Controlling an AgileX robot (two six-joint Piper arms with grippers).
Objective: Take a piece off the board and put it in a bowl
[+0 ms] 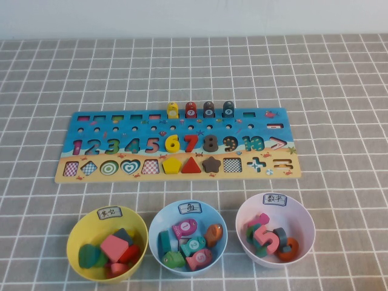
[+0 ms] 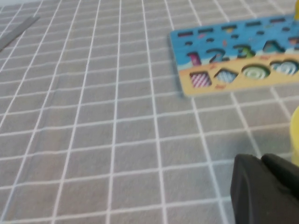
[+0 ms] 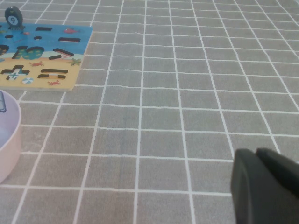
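The yellow pentagon piece (image 1: 172,164) lies in its cut-out in the bottom row of the board (image 1: 65,176), left of the red triangle (image 1: 191,165). The yellow bowl (image 1: 75,228) stands in front of the board's left end and holds several shape blocks. Neither arm shows in the high view. My left gripper (image 2: 262,159) is shut and empty, low over the cloth left of the board (image 2: 187,80), with the yellow bowl's edge (image 2: 295,135) beside it. My right gripper (image 3: 256,153) is shut and empty over the cloth right of the board (image 3: 70,71).
A light blue bowl (image 1: 158,219) with fish pieces and a pink bowl (image 1: 305,213) with number pieces stand right of the yellow bowl. The pink bowl also shows in the right wrist view (image 3: 11,136). Peg pieces (image 1: 200,110) stand on the board's top row. Grey checked cloth covers the table.
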